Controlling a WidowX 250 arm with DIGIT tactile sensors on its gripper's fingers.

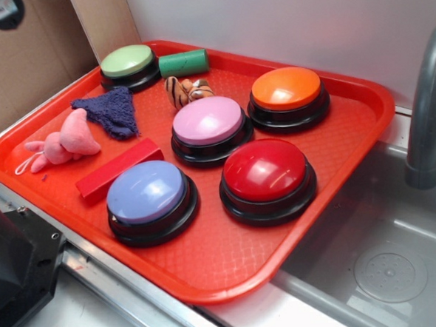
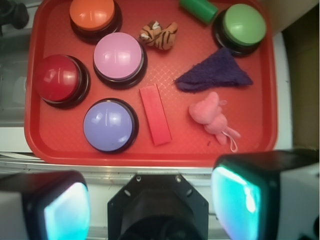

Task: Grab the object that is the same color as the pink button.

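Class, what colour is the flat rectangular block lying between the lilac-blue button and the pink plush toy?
Red, close to the tray's own colour. The block shows best in the wrist view.

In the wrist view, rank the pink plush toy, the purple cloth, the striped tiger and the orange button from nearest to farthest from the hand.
The hand sits at the bottom edge of the wrist view.
1. Pink plush toy, lower right on the tray.
2. Purple cloth, just beyond the toy.
3. Striped tiger, upper middle.
4. Orange button, far upper left corner.
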